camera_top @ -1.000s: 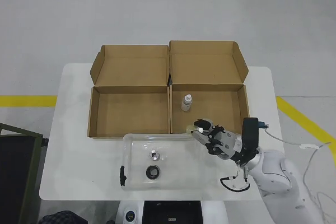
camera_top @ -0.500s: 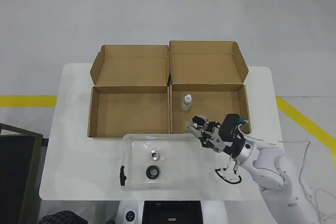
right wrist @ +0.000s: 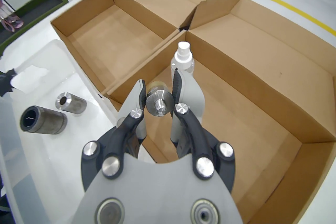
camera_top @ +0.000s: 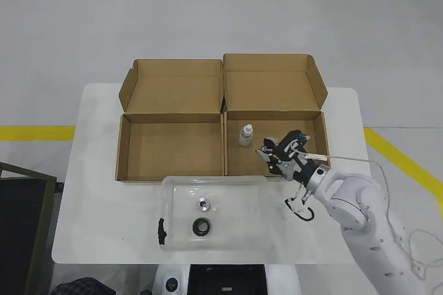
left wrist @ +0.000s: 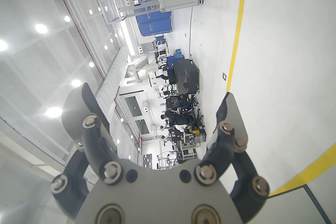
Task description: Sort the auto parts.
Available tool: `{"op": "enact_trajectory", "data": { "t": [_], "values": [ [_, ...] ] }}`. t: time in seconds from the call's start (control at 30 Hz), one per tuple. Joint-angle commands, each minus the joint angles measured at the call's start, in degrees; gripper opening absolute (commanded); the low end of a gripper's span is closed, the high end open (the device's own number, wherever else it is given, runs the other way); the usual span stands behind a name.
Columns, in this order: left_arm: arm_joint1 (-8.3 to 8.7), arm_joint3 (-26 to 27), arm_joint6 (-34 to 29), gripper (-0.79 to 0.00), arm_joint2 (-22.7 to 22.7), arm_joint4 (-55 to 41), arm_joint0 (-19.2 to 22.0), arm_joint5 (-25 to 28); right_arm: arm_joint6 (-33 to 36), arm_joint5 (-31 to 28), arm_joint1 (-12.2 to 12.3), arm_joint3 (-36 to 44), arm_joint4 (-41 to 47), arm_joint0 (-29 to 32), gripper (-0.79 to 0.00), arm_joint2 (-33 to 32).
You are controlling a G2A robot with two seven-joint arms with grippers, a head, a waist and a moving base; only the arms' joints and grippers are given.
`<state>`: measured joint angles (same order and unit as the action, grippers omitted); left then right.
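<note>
My right gripper is shut on a small metal cylinder part with a brass end and hangs over the near edge of the right cardboard box. A white spray bottle stands upright in that box, just beyond the gripper. The left cardboard box holds nothing. In the clear plastic bin lie a small steel sleeve and a larger dark bushing. My left gripper is open, pointed at the room with nothing between its fingers.
A black part lies at the bin's left rim. Both box lids stand folded back at the far side. White table is bare to the left of the boxes. A cable trails from the right arm.
My right gripper has carried the metal part from over the bin's right corner away from the robot to above the right box's near edge.
</note>
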<state>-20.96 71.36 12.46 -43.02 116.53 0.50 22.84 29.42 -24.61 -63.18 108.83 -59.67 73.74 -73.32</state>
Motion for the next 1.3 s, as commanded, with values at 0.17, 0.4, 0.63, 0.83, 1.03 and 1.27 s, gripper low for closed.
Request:
{"op": "enact_trajectory", "data": {
  "t": [0.17,0.4,0.63,0.83,1.03,1.27],
  "values": [
    [0.0,0.0,0.0,0.0,0.0,0.0,0.0,0.0,4.3,1.7,-0.5,-4.8,-3.1,-5.0,-0.785,3.6],
    [0.0,0.0,0.0,0.0,0.0,0.0,0.0,0.0,7.3,4.8,-1.3,-9.9,-7.2,-9.6,-0.785,7.7],
    [0.0,0.0,0.0,0.0,0.0,0.0,0.0,0.0,8.6,6.0,-2.1,-15.4,-8.2,-13.3,-0.785,10.7],
    [0.0,0.0,0.0,0.0,0.0,0.0,0.0,0.0,9.6,6.5,-2.6,-18.0,-9.7,-15.0,-0.785,12.1],
    [0.0,0.0,0.0,0.0,0.0,0.0,0.0,0.0,9.8,6.9,-3.0,-19.1,-10.3,-15.7,-0.585,13.2],
    [0.0,0.0,0.0,0.0,0.0,0.0,0.0,0.0,9.4,6.9,-2.9,-16.2,-11.5,-14.8,-0.462,12.9]
  ]
}}
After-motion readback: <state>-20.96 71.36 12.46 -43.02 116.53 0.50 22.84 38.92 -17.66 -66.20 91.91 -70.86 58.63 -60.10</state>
